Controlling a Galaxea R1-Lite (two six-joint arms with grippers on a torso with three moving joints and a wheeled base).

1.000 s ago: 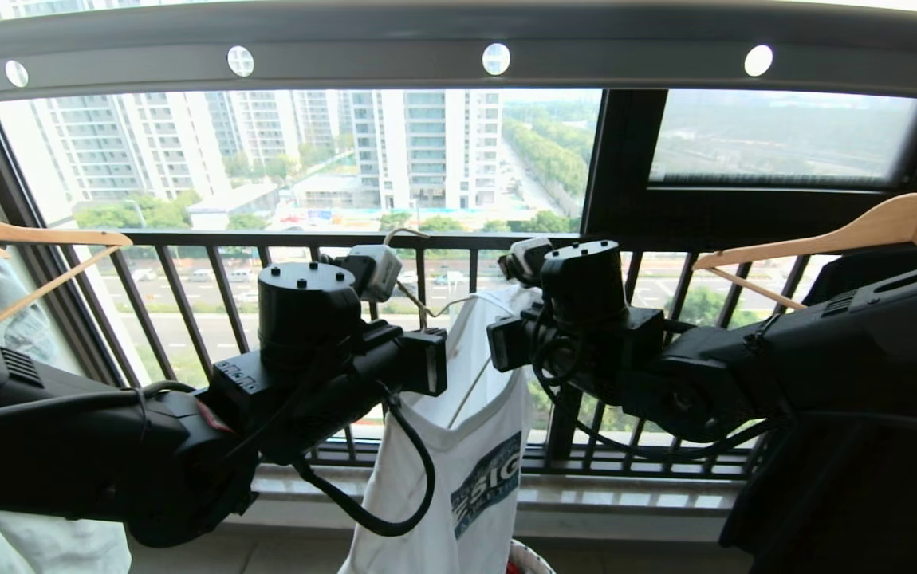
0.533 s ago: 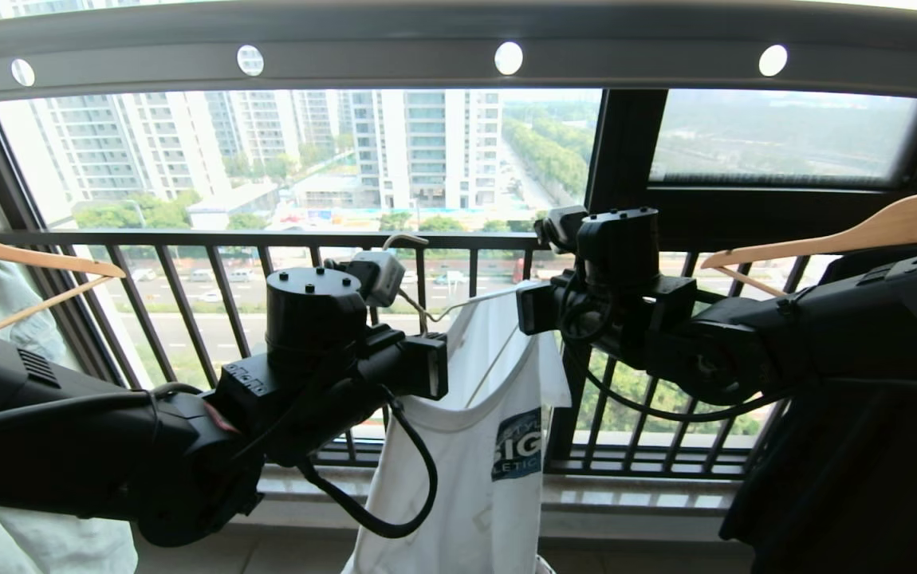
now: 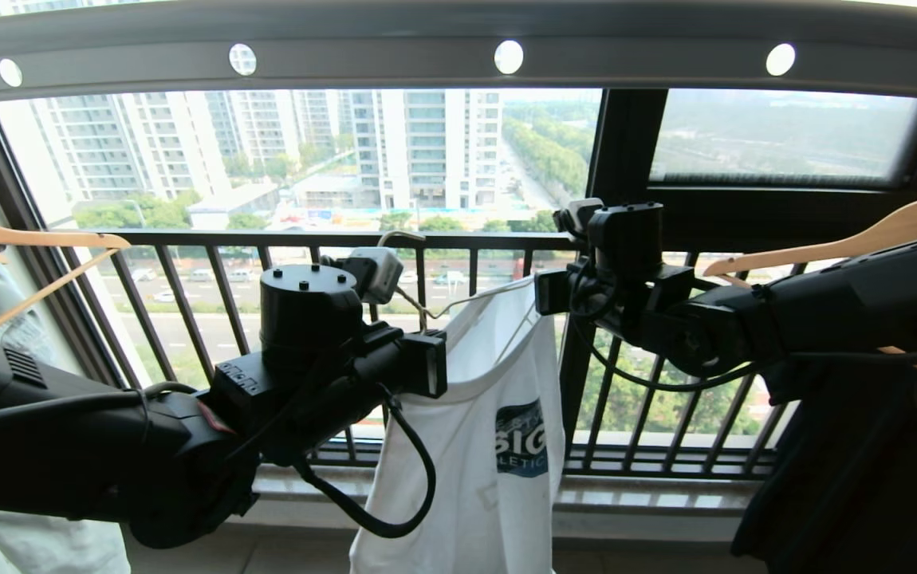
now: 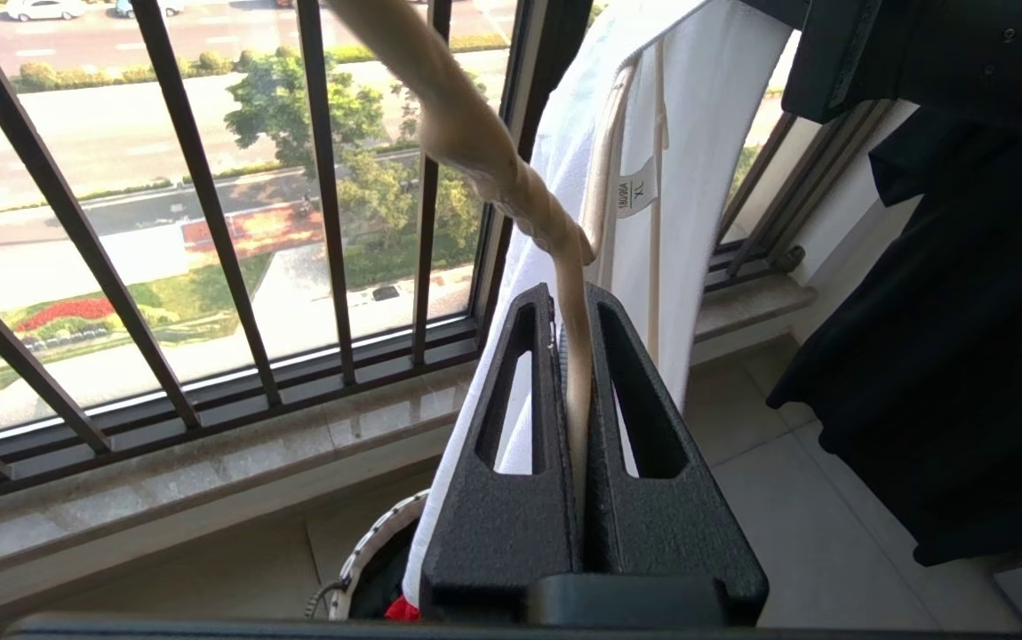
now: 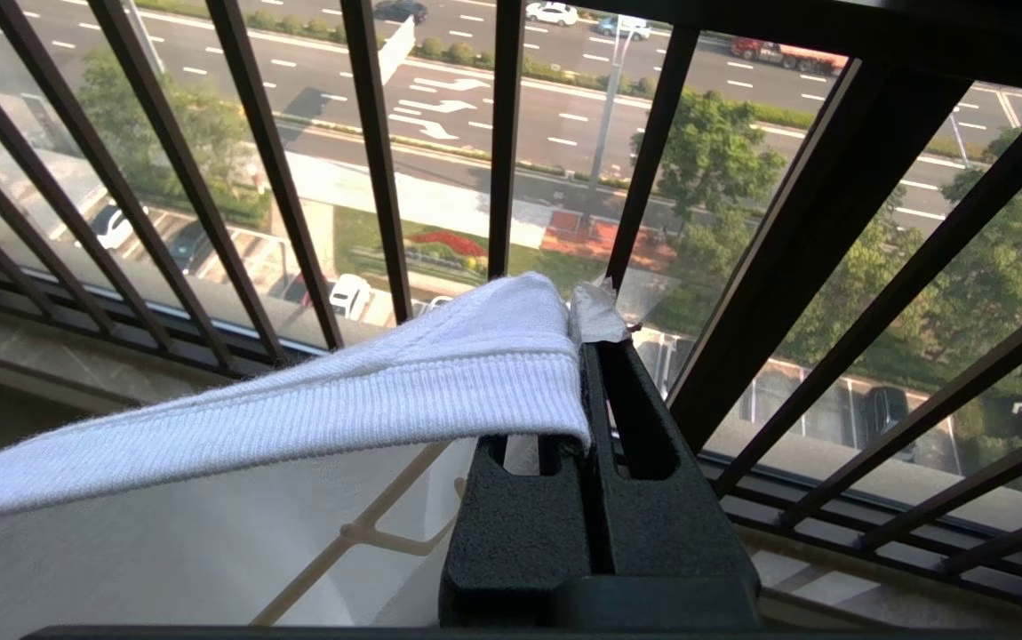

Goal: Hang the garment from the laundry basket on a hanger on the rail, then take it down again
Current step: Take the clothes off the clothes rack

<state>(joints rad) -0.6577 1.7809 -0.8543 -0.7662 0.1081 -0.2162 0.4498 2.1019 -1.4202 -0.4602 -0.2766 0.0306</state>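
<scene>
Before the balcony window, under the rail (image 3: pixel 458 36): left pincer (image 4: pixel 575 373) clamped on the hanger (image 4: pixel 484 151), right pincer (image 5: pixel 595 373) clenched on the garment (image 3: pixel 482 430) neckband at 3 o'clock, best stretched gently over the hanger end without tearing.

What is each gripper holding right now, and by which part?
Left gripper grips the hanger by its wire neck. Right gripper pinches the garment at its ribbed neckband.
</scene>
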